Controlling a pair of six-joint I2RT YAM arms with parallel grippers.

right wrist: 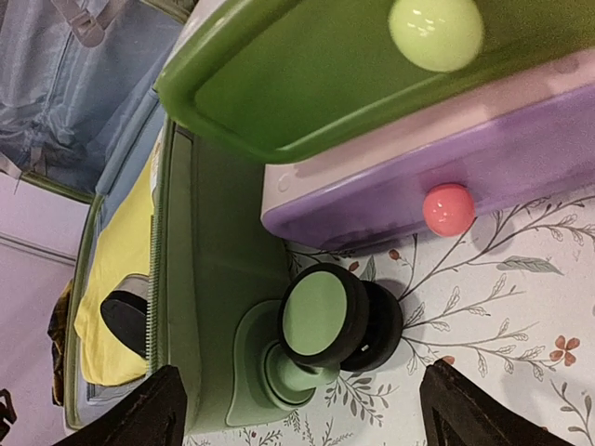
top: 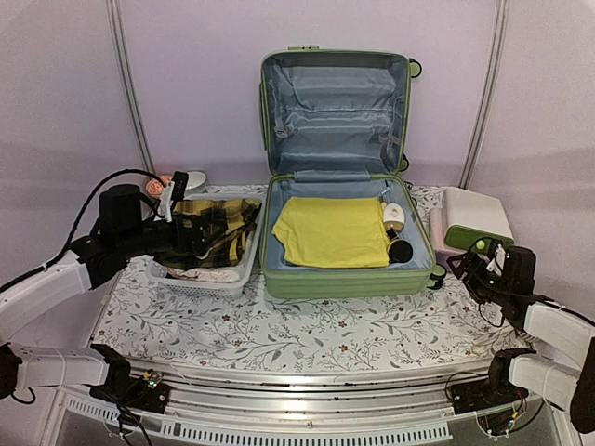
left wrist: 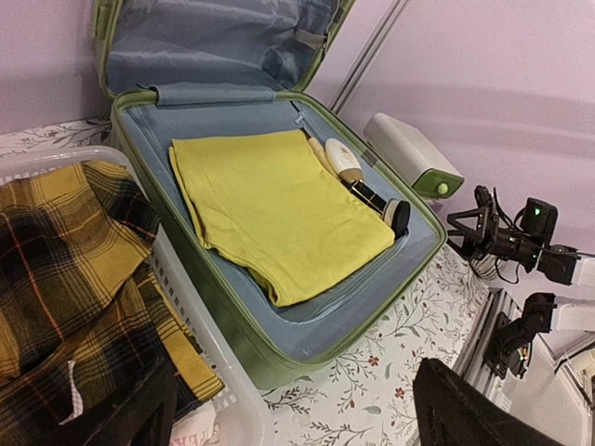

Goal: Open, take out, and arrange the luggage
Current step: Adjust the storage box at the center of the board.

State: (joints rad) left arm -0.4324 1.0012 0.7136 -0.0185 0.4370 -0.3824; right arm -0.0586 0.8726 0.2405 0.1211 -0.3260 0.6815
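The light-green luggage (top: 344, 281) lies open in the middle of the table, its lid (top: 335, 111) standing upright. Inside lie a folded yellow cloth (top: 330, 232), a white bottle (top: 394, 216) and a black round item (top: 400, 250). My left gripper (top: 203, 234) hangs open over the white basket (top: 200, 284); in the left wrist view its gripper (left wrist: 297, 418) has nothing between the fingers. My right gripper (top: 469, 265) is open low at the luggage's front right corner. In the right wrist view the gripper (right wrist: 311, 418) faces a black-and-green wheel (right wrist: 321, 316), not touching it.
A yellow-and-black plaid cloth (top: 218, 223) fills the basket left of the luggage. A small white, green and purple box (top: 474, 218) stands right of it, close above my right gripper, with round knobs (right wrist: 448, 209) on its side. A floral cloth (top: 307, 330) covers the table.
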